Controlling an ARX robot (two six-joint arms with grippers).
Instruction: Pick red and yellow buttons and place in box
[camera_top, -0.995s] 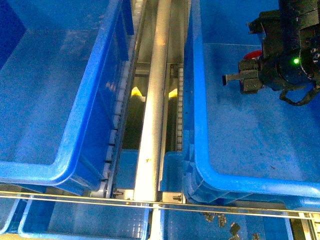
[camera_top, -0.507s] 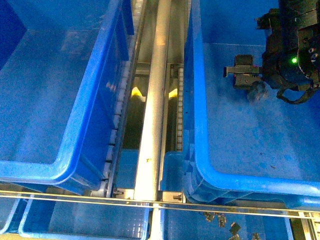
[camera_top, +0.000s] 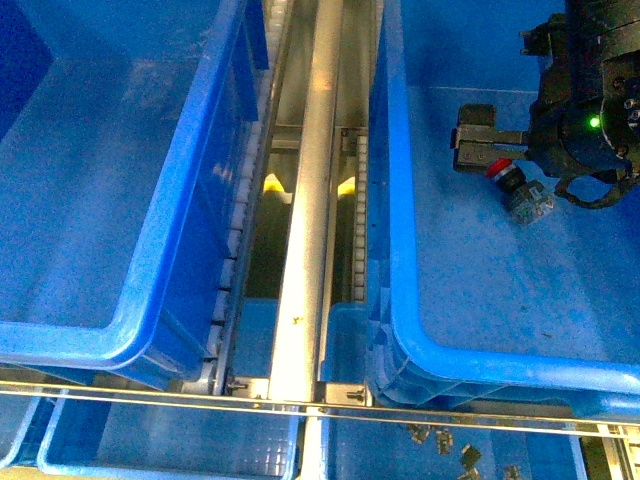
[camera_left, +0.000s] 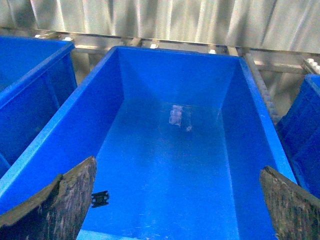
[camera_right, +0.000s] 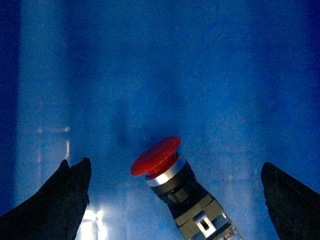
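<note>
A red button (camera_top: 512, 184) lies on its side on the floor of the box (camera_top: 470, 365), the deep blue bin on the right. My right gripper (camera_top: 480, 140) hangs open inside this box, just above and beside the button. In the right wrist view the red button (camera_right: 172, 182) lies free between the spread fingers (camera_right: 67, 197) of the right gripper (camera_right: 171, 167), touching neither. My left gripper (camera_left: 177, 167) is open over another deep blue bin (camera_left: 165, 50), holding nothing. No yellow button shows.
A second large blue bin (camera_top: 150, 300) stands on the left, with a metal rail (camera_top: 305, 200) between the two. Two small yellow shapes (camera_top: 272, 183) sit low in that gap. A small black part (camera_left: 100, 198) lies in the bin under the left gripper. Shallow trays (camera_top: 170, 445) run along the near edge.
My right gripper's fingers have spread and the red button has dropped from them to the box floor. The gripper has shifted slightly upward in the front view.
</note>
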